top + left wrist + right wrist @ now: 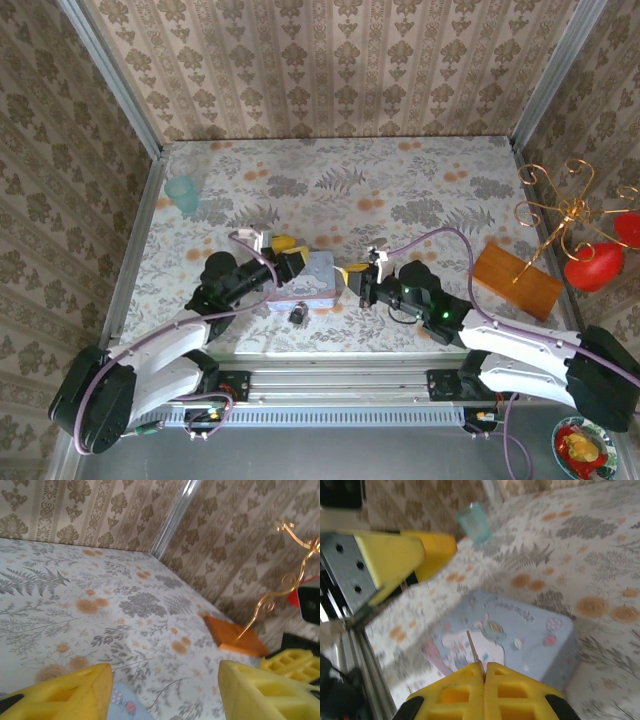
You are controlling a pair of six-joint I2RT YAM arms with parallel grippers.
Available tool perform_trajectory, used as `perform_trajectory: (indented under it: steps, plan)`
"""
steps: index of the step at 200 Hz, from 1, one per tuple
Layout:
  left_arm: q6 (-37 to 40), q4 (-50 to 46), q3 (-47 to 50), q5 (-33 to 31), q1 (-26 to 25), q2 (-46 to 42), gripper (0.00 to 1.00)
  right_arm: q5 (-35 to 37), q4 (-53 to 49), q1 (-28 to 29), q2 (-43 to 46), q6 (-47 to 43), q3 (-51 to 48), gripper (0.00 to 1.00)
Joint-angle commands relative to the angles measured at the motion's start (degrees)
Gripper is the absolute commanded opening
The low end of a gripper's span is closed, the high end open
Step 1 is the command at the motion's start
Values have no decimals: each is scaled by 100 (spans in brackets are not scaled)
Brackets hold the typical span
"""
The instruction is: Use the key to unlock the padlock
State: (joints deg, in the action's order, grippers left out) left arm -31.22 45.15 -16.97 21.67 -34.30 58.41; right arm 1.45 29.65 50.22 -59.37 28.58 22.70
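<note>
— Where does the padlock (298, 314) sit?
— On the table (420, 190), just in front of the pale blue tin (312, 280), touched by neither gripper.
— And the grippers?
— The right gripper (484, 666) pinches the thin key (472, 647) over the tin. The left gripper (165, 680) has its jaws apart, empty.

Beige damask wallpaper (330, 60) at 9, 12, 3 o'clock. Aluminium corner posts (112, 75) at 10 and 2. Tabletop (400, 190) centre: grey ferns, orange blooms. Even light.
</note>
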Motion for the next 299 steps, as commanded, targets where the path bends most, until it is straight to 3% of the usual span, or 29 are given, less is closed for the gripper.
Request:
perform_trajectory:
  steps: [1,31,83,142,215,244,272,299]
  plan:
    - [-1318,769,-240,-193,18,400,58,1551,1122,364,-304,1536,-51,0]
    - [-2422,1263,-564,247,-166,1200,51,2108,1596,718,-728,2394,-95,0]
    - [-3760,2313,-578,30,-766,2256,44,2364,1730,779,-960,3047,-136,0]
    - [-3905,2730,-581,-41,-1017,2727,37,2299,1559,779,-946,3332,-77,0]
    - [-3994,2565,-700,48,-1041,2693,7,2363,1307,771,-927,3448,7,0]
    - [-3988,2337,-854,100,-1087,2677,0,1921,971,542,-708,3298,133,0]
    - [-3847,1926,-998,96,-1096,2509,0,1221,1016,184,-477,3170,93,30]
    - [-3785,1713,-1019,22,-1096,2335,0,473,1303,-79,-525,2933,169,41]
